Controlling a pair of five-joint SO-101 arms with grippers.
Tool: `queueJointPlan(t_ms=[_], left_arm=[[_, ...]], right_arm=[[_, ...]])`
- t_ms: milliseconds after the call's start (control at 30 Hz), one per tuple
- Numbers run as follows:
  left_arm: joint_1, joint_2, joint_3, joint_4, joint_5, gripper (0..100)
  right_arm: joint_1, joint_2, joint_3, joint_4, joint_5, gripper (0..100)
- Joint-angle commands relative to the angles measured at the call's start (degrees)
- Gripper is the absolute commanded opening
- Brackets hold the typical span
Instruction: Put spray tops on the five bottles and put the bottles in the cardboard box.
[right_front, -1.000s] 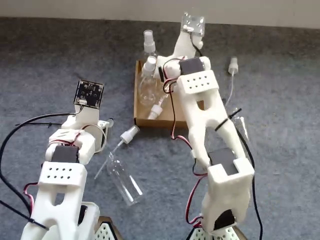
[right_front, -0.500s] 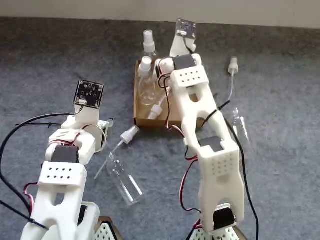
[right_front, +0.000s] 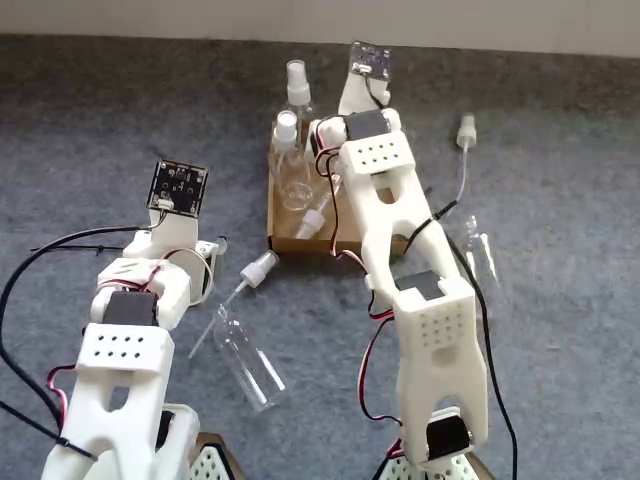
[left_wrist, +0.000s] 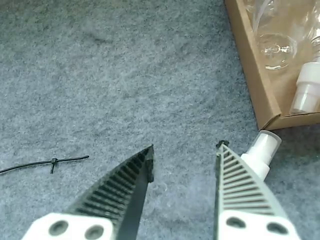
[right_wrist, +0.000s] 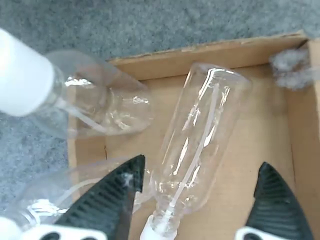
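— While the right claw hangs over the cardboard box, how do its jaws stand?
— Wide apart, gripping nothing. Between them, in the right wrist view, a clear bottle lies flat on the box floor, with something white at its neck.
— What else is in the box?
— In the high view a capped bottle stands by the wall on the left arm's side, with its spray top up. A second white top shows nearer the front wall, at the edge of the right arm.
— And farther back?
— A far bottle, also capped, stands inside the box, in its far left corner.
— The left claw?
— The left claw is spread open too and empty, low over the grey surface near the box's front corner. One finger is just beside a loose spray top.
— Is that top fitted?
— No. It lies on the surface in front of the box, and its thin tube runs beside a bare bottle lying on its side.
— Anything on the right?
— Another spray top with its tube lies well to the right of the box. Near it is a second bare bottle, partly hidden by the right arm. A black cable tie lies on the surface near the left claw.
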Motion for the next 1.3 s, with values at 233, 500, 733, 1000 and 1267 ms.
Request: queueJointPlan(t_ms=[233,500,733,1000,1267], left_arm=[[0.92,-1.01,-0.22,-0.97,0.35,20],[0.92,-1.1,-0.22,-0.97,0.35,20],[0.92,-1.1,-0.22,-0.97,0.35,20],[1.01,-1.1,-0.22,-0.97,0.35,20],[1.01,-1.1,-0.22,-0.97,0.35,20]], right_arm=[[1.8,4.35,-0.66,0.22,-0.7,29.6],[1.89,5.93,-0.66,0.31,-0.53,27.9],[4.35,5.58,-0.66,0.31,-0.62,8.9],[6.73,4.88,-9.1,9.19,-0.62,3.4],[7.16,4.97,-25.8,22.11,-0.26,3.4]])
